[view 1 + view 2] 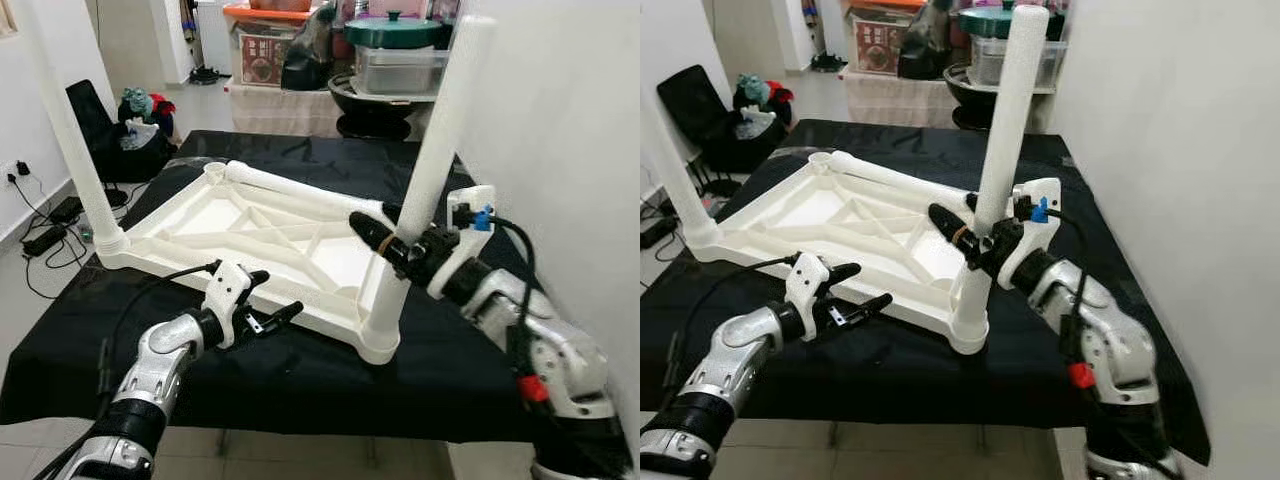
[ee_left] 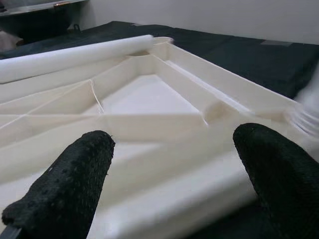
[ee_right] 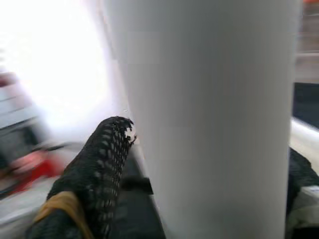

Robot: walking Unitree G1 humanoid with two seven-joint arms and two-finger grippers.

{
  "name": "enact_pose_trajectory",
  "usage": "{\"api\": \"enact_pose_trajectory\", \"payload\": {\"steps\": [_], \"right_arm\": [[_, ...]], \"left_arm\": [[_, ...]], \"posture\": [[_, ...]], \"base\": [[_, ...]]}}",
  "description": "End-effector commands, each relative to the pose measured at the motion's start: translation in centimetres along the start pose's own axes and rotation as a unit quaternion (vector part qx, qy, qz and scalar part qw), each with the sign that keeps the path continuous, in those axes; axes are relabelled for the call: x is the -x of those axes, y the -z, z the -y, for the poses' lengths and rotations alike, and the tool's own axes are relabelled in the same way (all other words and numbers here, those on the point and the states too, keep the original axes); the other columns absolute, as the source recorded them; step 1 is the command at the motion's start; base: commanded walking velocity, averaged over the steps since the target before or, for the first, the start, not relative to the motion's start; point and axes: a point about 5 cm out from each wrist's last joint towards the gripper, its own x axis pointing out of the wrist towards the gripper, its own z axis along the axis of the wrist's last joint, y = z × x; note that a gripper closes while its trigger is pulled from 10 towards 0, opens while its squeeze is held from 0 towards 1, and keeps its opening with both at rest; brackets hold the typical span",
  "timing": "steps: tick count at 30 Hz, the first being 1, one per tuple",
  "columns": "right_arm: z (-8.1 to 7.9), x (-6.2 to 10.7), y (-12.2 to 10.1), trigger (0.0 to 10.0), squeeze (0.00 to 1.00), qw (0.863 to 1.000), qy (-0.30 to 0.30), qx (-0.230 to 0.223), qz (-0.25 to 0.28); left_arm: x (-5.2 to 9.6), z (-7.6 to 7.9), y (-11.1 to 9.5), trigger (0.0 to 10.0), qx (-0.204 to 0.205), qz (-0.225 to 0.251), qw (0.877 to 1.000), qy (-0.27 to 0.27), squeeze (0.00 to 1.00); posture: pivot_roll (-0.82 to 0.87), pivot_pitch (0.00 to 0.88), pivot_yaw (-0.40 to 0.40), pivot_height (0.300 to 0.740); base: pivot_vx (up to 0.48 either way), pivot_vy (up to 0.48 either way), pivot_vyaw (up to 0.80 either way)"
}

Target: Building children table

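A white table top [image 1: 180, 262] lies upside down on a black-covered table [image 1: 300, 380]. Two white legs stand upright in its near corners: one on the left [image 1: 75, 130], one on the right [image 1: 440, 140]. A third leg [image 1: 300, 190] lies loose across the far side. My right gripper [image 1: 385, 225] is shut on the lower part of the right upright leg [image 3: 209, 114], with one finger [image 3: 99, 164] against its side. At the top's front rim my left gripper [image 1: 272, 297] stands open, its fingers [image 2: 75, 179] wide apart and holding nothing.
A white wall [image 1: 560, 120] runs close along the right side of the table. Behind it stand a storage box [image 1: 265, 50], a green-lidded pot [image 1: 392, 32] and a clear container. A black chair with clothes [image 1: 135, 135] on it stands at left, and cables [image 1: 45, 235] lie on the floor.
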Motion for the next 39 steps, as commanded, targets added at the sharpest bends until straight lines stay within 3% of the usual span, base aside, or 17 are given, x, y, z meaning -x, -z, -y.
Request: {"api": "enact_pose_trajectory", "payload": {"steps": [1,2,3,7,10,12,18,21,22,23,24,26,27,32,33,38,39], "right_arm": [[-2.2,-0.4,0.2,3.8,0.0,0.995,-0.099,0.001,-0.014],[-2.2,-0.4,0.2,3.8,0.0,0.995,-0.099,0.001,-0.014],[-1.6,-0.5,0.4,0.0,0.0,0.996,-0.086,0.004,-0.023],[2.3,-1.1,1.7,0.0,0.0,0.996,0.061,0.02,-0.057],[5.8,-0.3,2.5,0.0,0.0,0.969,0.231,0.033,-0.083],[8.4,1.7,3.1,0.0,0.0,0.921,0.379,0.025,-0.087],[9.6,4.7,4.9,0.0,0.0,0.855,0.513,-0.003,-0.082],[8.6,3.5,5.7,0.2,0.0,0.88,0.466,-0.019,-0.092],[7.6,2.4,5.3,10.0,0.0,0.903,0.423,-0.014,-0.078],[7.6,2.4,5.3,10.0,0.0,0.903,0.423,-0.014,-0.078],[5.4,0.1,4.3,10.0,0.0,0.947,0.317,0.005,-0.048],[3.8,-0.7,3.7,10.0,0.0,0.969,0.246,0.001,-0.026],[2.1,-1.1,2.9,10.0,1.0,0.987,0.159,0.003,-0.011],[1.9,-1.1,2.3,10.0,1.0,0.992,0.125,0.007,-0.019],[1.0,-0.8,1.9,10.0,0.0,0.998,0.058,0.011,-0.033],[-0.8,0.9,1.6,10.0,0.0,0.993,-0.091,0.029,-0.072],[-0.2,1.0,1.6,0.6,0.0,0.993,-0.082,0.034,-0.079]], "left_arm": [[0.4,0.0,0.5,10.0,-0.001,-0.012,1.0,0.003,0.0],[0.4,0.0,0.5,10.0,-0.001,-0.012,1.0,0.003,0.0],[0.4,-0.1,0.5,10.0,-0.001,-0.011,1.0,0.002,0.0],[0.4,-0.1,0.5,10.0,-0.002,-0.011,1.0,0.001,0.0],[0.6,-0.1,0.5,10.0,-0.002,-0.013,1.0,-0.001,0.0],[0.7,-0.2,0.6,10.0,-0.003,-0.014,1.0,-0.002,0.0],[0.5,-0.1,0.6,10.0,-0.004,-0.015,1.0,-0.005,0.0],[0.4,-0.1,0.6,10.0,-0.004,-0.014,1.0,-0.004,0.0],[0.4,-0.1,0.6,10.0,-0.004,-0.014,1.0,-0.003,0.0],[0.4,-0.1,0.6,10.0,-0.004,-0.014,1.0,-0.003,0.0],[0.4,0.0,0.6,10.0,-0.004,-0.014,1.0,-0.001,0.0],[0.3,0.0,0.6,10.0,-0.004,-0.015,1.0,-0.001,0.0],[0.2,0.0,0.5,10.0,-0.004,-0.015,1.0,0.001,0.0],[0.2,0.0,0.4,10.0,-0.004,-0.013,1.0,0.0,0.0],[0.2,0.0,0.5,10.0,-0.004,-0.012,1.0,-0.001,0.0],[0.4,-0.1,0.5,10.0,-0.004,-0.013,1.0,-0.001,0.0],[0.4,-0.1,0.5,10.0,-0.004,-0.014,1.0,-0.002,0.0]], "posture": [[0.05,0.0,-0.048,0.74],[0.05,0.0,-0.048,0.74],[0.05,0.0,-0.047,0.74],[0.05,0.0,-0.047,0.74],[0.05,0.0,-0.049,0.74],[0.05,0.0,-0.048,0.74],[0.04,0.0,-0.043,0.74],[0.04,0.0,-0.04,0.74],[0.03,0.0,-0.034,0.74],[0.03,0.0,-0.034,0.74],[0.03,0.0,-0.034,0.74],[0.03,0.0,-0.033,0.74],[0.03,0.0,-0.037,0.74],[0.04,0.0,-0.045,0.74],[0.04,0.0,-0.044,0.74],[0.05,0.0,-0.05,0.74],[0.05,0.0,-0.051,0.74]], "base": [[0.0,0.0,0.0],[0.0,0.0,0.0],[0.0,0.0,0.0],[0.0,0.0,0.0],[0.0,0.0,0.0],[0.0,0.0,0.0],[0.0,0.0,0.0],[0.0,0.0,0.0],[0.0,0.0,0.0],[0.0,0.0,0.0],[0.0,0.0,0.0],[0.0,0.0,0.0],[0.0,0.0,0.0],[0.0,0.0,0.0],[0.0,0.0,0.0],[0.0,0.0,0.0],[0.0,0.0,0.0]]}}
